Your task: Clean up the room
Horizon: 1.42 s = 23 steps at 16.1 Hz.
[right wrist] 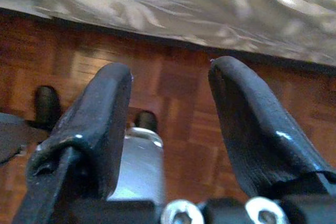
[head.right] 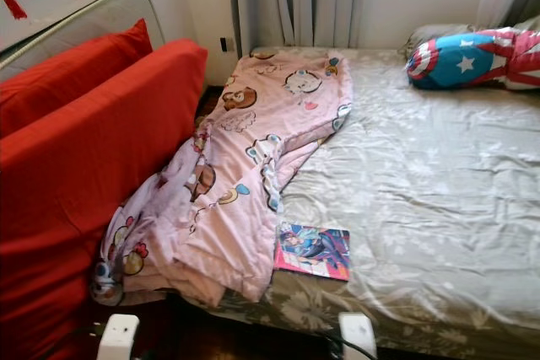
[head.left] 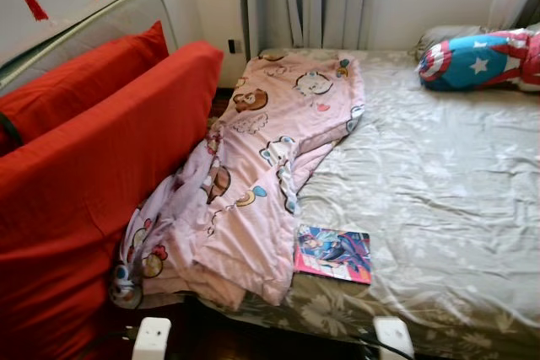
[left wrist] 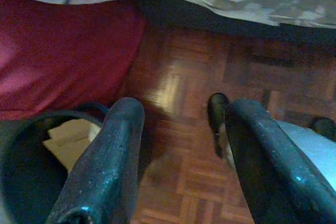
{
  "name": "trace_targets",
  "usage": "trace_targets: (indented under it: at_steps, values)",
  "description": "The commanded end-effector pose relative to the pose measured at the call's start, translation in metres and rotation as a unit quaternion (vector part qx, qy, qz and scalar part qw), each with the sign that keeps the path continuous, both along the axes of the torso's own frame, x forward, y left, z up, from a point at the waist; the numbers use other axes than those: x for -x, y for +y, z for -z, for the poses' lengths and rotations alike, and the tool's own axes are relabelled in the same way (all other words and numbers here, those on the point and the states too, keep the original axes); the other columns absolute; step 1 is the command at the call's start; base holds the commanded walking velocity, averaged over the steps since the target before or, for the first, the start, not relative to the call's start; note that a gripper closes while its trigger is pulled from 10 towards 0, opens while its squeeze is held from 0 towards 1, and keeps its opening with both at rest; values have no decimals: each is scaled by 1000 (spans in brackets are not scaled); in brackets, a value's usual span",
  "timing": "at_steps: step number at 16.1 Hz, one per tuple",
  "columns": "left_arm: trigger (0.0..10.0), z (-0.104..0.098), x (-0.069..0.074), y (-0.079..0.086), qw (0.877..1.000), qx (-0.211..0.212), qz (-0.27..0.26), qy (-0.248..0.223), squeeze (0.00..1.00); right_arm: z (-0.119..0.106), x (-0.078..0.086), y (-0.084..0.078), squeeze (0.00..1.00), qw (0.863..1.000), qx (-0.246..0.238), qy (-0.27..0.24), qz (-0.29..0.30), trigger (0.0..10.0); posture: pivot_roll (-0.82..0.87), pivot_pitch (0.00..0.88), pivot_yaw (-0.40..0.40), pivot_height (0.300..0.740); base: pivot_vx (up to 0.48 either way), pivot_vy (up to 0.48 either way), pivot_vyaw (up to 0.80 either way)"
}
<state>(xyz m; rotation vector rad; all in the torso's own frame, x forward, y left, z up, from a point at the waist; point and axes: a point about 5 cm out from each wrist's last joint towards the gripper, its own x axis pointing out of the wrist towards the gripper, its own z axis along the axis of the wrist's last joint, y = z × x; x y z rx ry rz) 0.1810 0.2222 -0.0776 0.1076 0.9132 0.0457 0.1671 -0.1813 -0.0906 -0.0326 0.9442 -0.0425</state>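
Bed [head.left: 439,208] with grey-green floral sheet takes up centre and right of the head views. Pink cartoon-print quilt [head.left: 253,183] lies crumpled along the bed's left side, running from upper centre down to lower left, its lower end hanging off the edge. Comic-style book [head.left: 333,254] lies flat on the sheet at lower centre, just beside the quilt's lower corner, maybe touching it. Captain America pillow [head.left: 477,61] at upper right near the head of the bed. Red cushions [head.left: 93,166] lean at left against a grey frame, touching the quilt. Grey curtains [head.left: 308,2] at top centre. Left gripper [left wrist: 176,145] hangs low over the parquet floor [left wrist: 189,93], fingers [left wrist: 110,161] spread apart, nothing between them; red fabric and the bed edge at the top of the frame. Right gripper [right wrist: 170,103] also hangs over the parquet by the bed edge, fingers [right wrist: 247,119] spread, empty.
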Motion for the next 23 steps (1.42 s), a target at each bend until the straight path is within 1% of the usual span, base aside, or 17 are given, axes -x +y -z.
trace_targets:
  at_steps: [1, 4, 8, 11, 14, 15, 16, 17, 19, 21, 22, 23]
  values:
    - [10000, 1, 4, 4, 1000, -5, 0, 7, 0, 0, -1, 5, 0, 1000, -8, 0, 1, 10000, 16, 0, 29, 740, 0, 0, 0]
    - [10000, 1, 4, 4, 1000, -4, -1, 8, 0, -1, -3, 6, 0, 1000, -3, -4, -14, 10000, 13, 0, 28, 740, 0, 0, 0]
    - [10000, 1, 4, 3, 1000, -2, -2, 7, 0, -2, -5, 7, 0, 1000, -5, -11, -17, 10000, 14, 0, 25, 740, 0, 0, 733]
    - [10000, 1, 4, 3, 1000, -2, -3, 6, 0, -2, -4, 7, 0, 1000, -9, -10, -7, 10000, 15, 0, 22, 740, 0, 0, 0]
    - [10000, 1, 4, 3, 1000, 0, -3, 5, 0, -2, -5, 7, 0, 1000, -10, -12, -11, 10000, 17, 0, 20, 740, 81, 0, 0]
    - [10000, 0, 2, 3, 1000, -1, 0, -8, 0, -6, -13, 9, 0, 999, -14, -30, -12, 10000, 13, 0, 20, 740, 0, 0, 0]
    - [10000, -2, 1, 3, 1000, 7, -11, -25, 0, -10, -21, 11, 0, 998, -19, -51, -14, 10000, 11, 0, 20, 740, 0, 0, 0]
    - [10000, -2, 1, 3, 1000, 7, -11, -25, 0, -10, -21, 11, 0, 998, -19, -51, -14, 10000, 11, 0, 20, 740, 0, 0, 0]
    - [10000, -3, 0, 2, 998, 19, -26, -44, 0, -16, -30, 14, 0, 997, -24, -74, -17, 10000, 14, 0, 18, 740, 0, 0, 0]
    - [10000, -23, -40, -13, 992, 44, -30, -114, 0, -23, -42, 17, 0, 994, -31, -103, -17, 10000, 17, 0, 16, 740, 0, 0, 0]
    - [10000, -42, -68, -23, 984, 57, -28, -167, 0, -31, -54, 19, 0, 990, -45, -136, -9, 10000, 16, 0, 16, 740, 0, 0, 0]
    - [10000, -49, -76, -24, 979, 66, -33, -192, 0, -38, -63, 21, 0, 985, -55, -161, -7, 10000, 17, 0, 14, 740, 0, 0, 0]
